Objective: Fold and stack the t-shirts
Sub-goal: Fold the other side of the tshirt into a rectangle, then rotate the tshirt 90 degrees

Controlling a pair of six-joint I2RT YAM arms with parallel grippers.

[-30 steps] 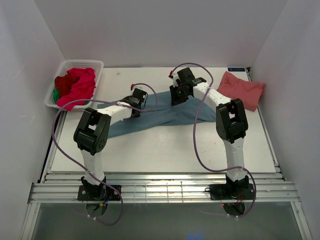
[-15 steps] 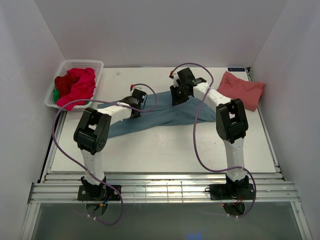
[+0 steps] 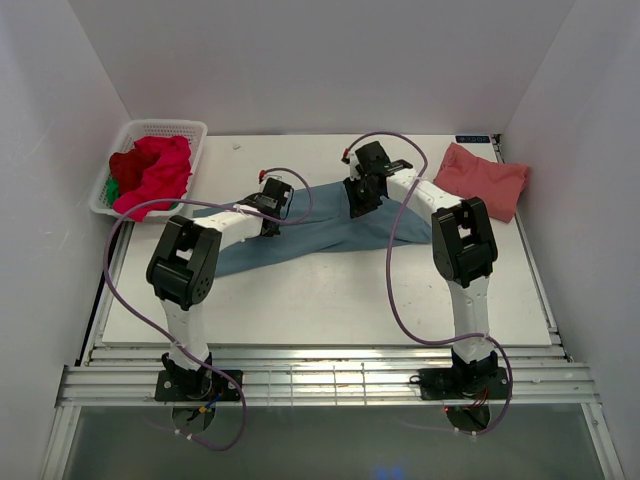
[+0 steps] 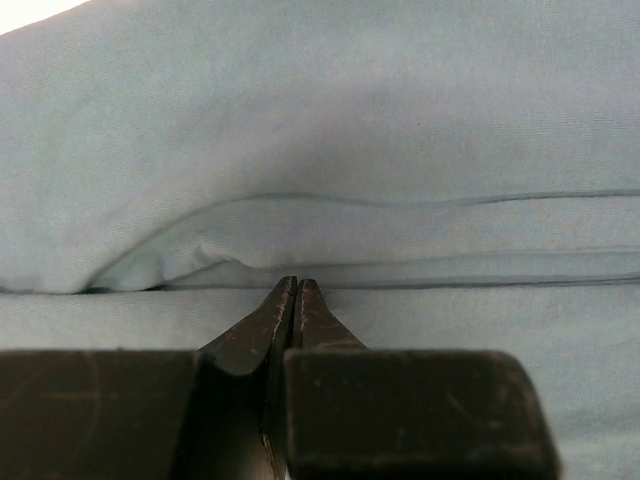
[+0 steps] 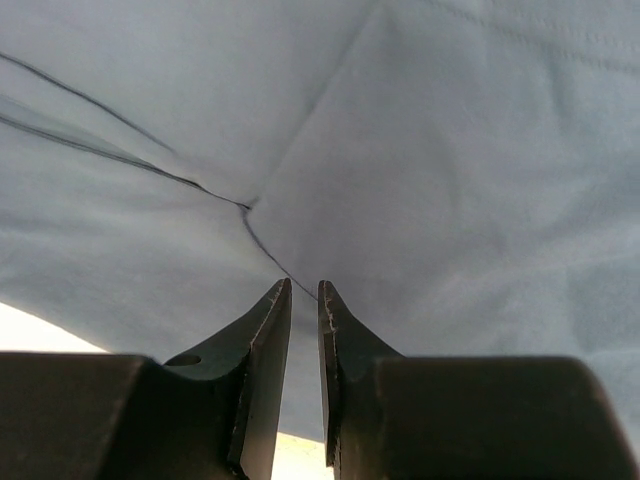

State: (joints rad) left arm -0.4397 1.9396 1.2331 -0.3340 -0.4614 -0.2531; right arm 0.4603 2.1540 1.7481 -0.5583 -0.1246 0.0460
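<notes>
Because the teal t-shirt at mid-frame lies rumpled on the bench, the left pincer nips a low fold and the right pincer is part open at tented cloth, likely to stretch it flat. A pink t-shirt upper right and the basket of red t-shirts upper left sit well apart, blocking nothing.

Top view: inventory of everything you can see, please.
teal shirt: 1, dusty teal-blue, table middle
pink shirt: 1, salmon, table's far right
red shirts: bundle, count unclear, red/magenta, in basket
green cloth: 1 bit showing, green, basket's near-left side
basket: 1, white lattice, far-left corner
table: 1, white
cables: 2, purple, one per arm
arms: 2, white and black, near edge
left gripper: 1, black, shut on teal shirt
right gripper: 1, black, part open at teal shirt
</notes>
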